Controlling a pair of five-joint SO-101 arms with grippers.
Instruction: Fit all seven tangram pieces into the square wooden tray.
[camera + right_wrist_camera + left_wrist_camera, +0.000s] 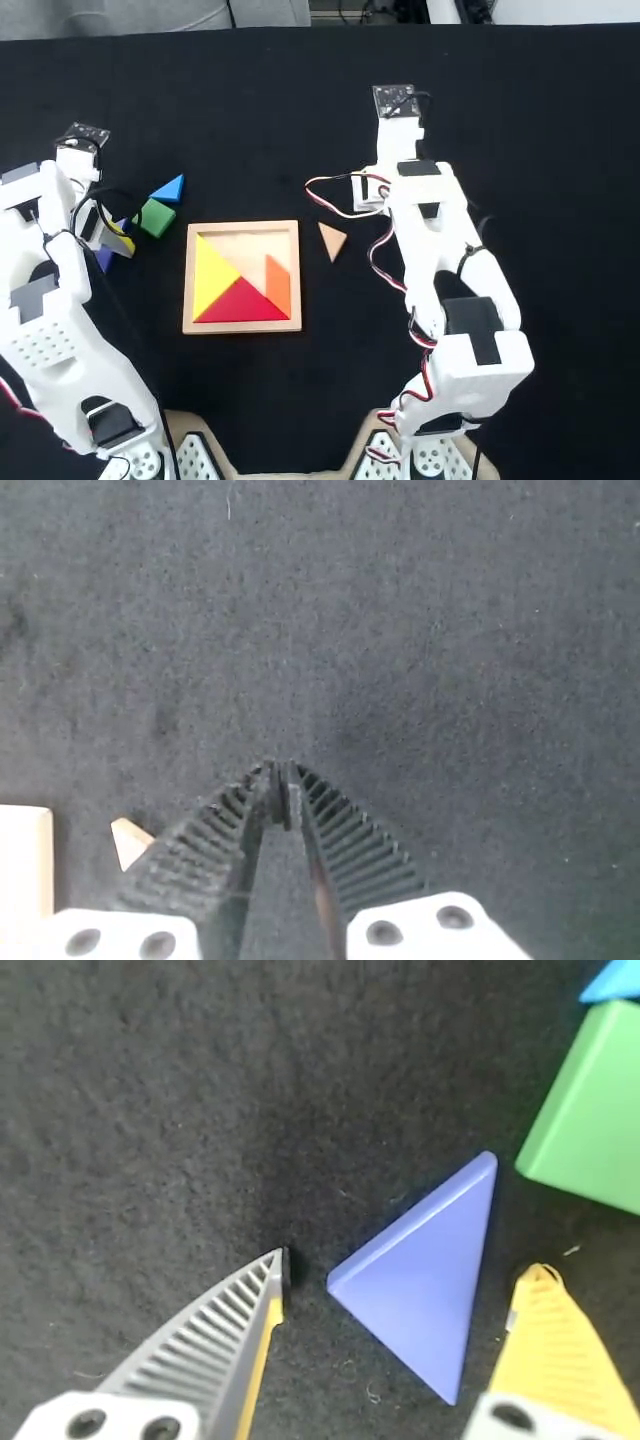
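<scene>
The square wooden tray (243, 228) lies mid-table and holds a yellow triangle (212, 274), a red triangle (243, 302) and an orange piece (278, 282). A tan triangle (332, 240) lies just right of the tray, and its tip (128, 840) shows beside the tray corner (24, 858). Left of the tray lie a blue triangle (168, 188), a green square (155, 216) and a purple-blue triangle (425, 1280). My left gripper (408, 1272) is open and straddles the purple-blue triangle, with the green square (592, 1120) close by. My right gripper (278, 778) is shut on nothing, over bare cloth.
Black cloth covers the table. The right arm (440, 270) stretches from the front edge up past the tan triangle, with loose cables (345, 195) near it. The left arm (50, 320) runs along the left edge. The blue triangle's corner (612, 980) sits beyond the green square.
</scene>
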